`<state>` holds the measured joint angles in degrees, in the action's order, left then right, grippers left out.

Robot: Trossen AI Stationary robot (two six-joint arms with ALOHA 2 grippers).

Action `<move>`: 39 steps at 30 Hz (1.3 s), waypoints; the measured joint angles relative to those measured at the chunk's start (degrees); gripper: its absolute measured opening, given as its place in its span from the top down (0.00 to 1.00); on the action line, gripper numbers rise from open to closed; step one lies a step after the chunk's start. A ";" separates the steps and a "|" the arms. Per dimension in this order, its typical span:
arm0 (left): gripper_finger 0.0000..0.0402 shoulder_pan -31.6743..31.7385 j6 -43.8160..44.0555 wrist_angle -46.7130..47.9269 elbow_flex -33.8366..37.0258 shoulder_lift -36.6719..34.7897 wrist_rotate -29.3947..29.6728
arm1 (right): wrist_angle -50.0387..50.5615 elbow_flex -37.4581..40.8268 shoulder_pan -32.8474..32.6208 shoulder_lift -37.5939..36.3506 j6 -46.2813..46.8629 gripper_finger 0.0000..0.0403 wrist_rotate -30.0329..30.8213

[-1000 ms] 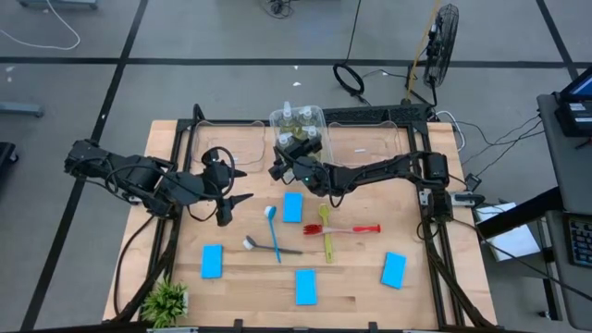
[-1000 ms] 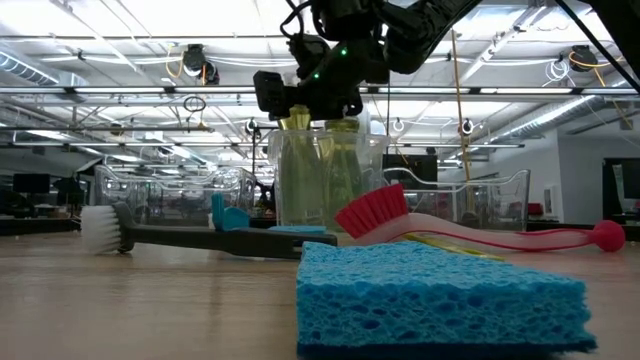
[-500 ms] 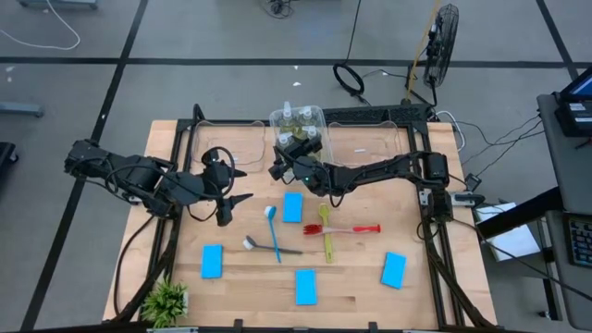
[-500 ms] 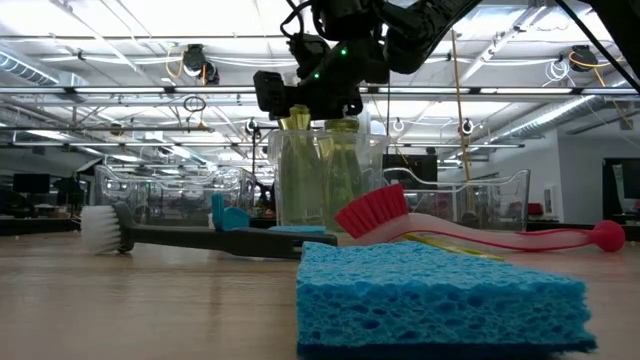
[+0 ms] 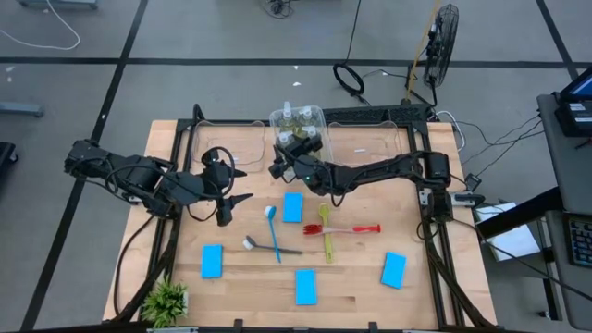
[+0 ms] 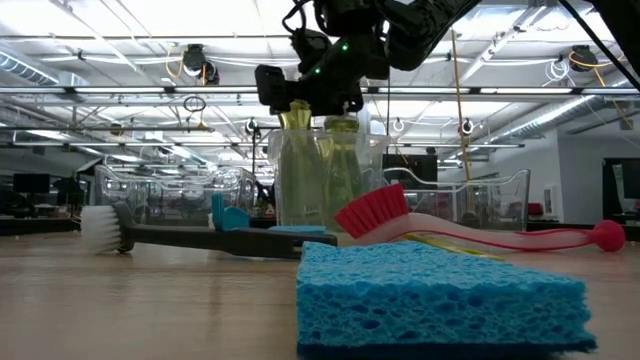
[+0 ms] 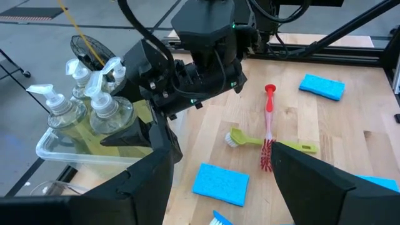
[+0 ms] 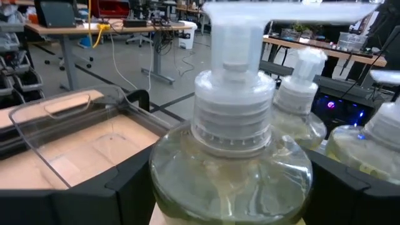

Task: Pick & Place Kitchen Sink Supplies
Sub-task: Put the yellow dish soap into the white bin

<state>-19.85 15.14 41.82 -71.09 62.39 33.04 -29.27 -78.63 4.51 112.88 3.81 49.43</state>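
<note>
I note all four soap bottles (image 5: pixel 301 129) sit in the middle clear bin (image 5: pixel 318 115), my right hand (image 5: pixel 294 155) spread around the nearest; sponges (image 5: pixel 292 207) and brushes (image 5: pixel 275 239) remain on the worktop (image 5: pixel 421 287), left hand (image 5: pixel 242 187) open, idle.

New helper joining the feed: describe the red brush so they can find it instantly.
On the wooden table, look just in front of the middle clear bin holding the bottles. Four brushes lie there in two crossed pairs; the red brush lies across the yellow-green brush, the only red one, its handle's round tip toward the right arm's side.
</note>
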 joint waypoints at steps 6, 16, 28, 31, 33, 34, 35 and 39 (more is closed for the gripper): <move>0.33 -0.01 -0.01 -0.01 0.00 -0.02 -0.04 | -0.40 -0.07 0.02 -0.97 -0.17 0.15 0.41; 0.33 -0.01 0.00 0.00 0.00 -0.02 -0.07 | -1.66 -0.04 -0.11 -1.90 -5.99 0.06 -0.20; 0.33 0.01 0.05 0.00 0.00 -0.02 -0.09 | -3.82 0.00 -0.09 -1.84 -10.56 0.06 -0.07; 0.33 0.01 0.06 0.00 0.00 -0.02 -0.09 | -2.13 0.00 -0.13 -1.84 -10.64 0.06 0.04; 0.33 0.01 0.06 0.00 0.00 -0.02 -0.11 | -1.39 0.00 -0.13 -1.84 -10.55 0.06 0.11; 0.33 0.00 0.06 0.00 0.00 -0.02 -0.12 | -1.20 0.00 -0.14 -1.84 -10.21 0.06 0.11; 0.33 -0.01 0.06 0.00 0.00 -0.02 -0.13 | -0.95 0.00 -0.21 -1.84 -9.61 0.06 0.11; 0.33 -0.01 0.06 0.00 0.00 -0.02 -0.15 | -0.47 0.00 -0.80 -1.84 -9.59 0.06 0.22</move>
<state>-19.86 15.20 41.82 -71.09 62.37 32.88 -29.73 -78.63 3.71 111.04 -5.78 49.65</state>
